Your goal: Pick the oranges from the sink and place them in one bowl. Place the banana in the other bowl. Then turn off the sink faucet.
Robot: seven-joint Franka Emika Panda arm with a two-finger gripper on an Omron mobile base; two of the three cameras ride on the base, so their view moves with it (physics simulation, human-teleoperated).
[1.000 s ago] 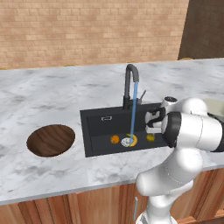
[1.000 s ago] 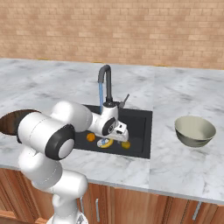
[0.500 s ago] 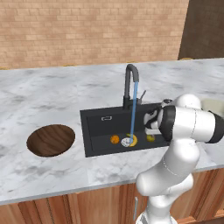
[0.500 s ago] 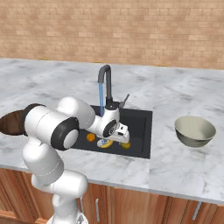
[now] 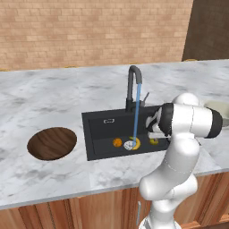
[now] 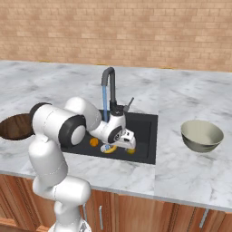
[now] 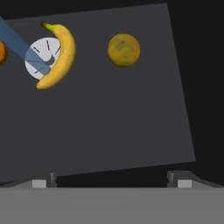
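Note:
In the black sink (image 5: 102,134) lie a bright orange (image 5: 117,142), a banana (image 5: 134,144) beside the round drain (image 7: 41,57), and a duller yellow-green orange (image 5: 154,141). Water runs from the dark gooseneck faucet (image 5: 133,85) onto the drain. My gripper (image 7: 111,181) hangs open low over the right part of the basin (image 7: 109,122), nothing between its fingertips. In the hand view the dull orange (image 7: 124,50) and the banana (image 7: 57,54) lie ahead of it. The wooden bowl (image 5: 52,143) is on the counter left of the sink, the grey-beige bowl (image 6: 202,135) to the right.
The marble counter (image 5: 49,94) surrounds the sink, with a brick wall behind. The faucet's thin lever (image 6: 130,103) sticks up just behind my hand (image 6: 121,135). My own forearm (image 5: 190,120) partly hides the grey-beige bowl in the left base view.
The arm's upper links have swung a little, while the hand stays at about the same place low over the sink. The fruit has not moved and the water keeps running.

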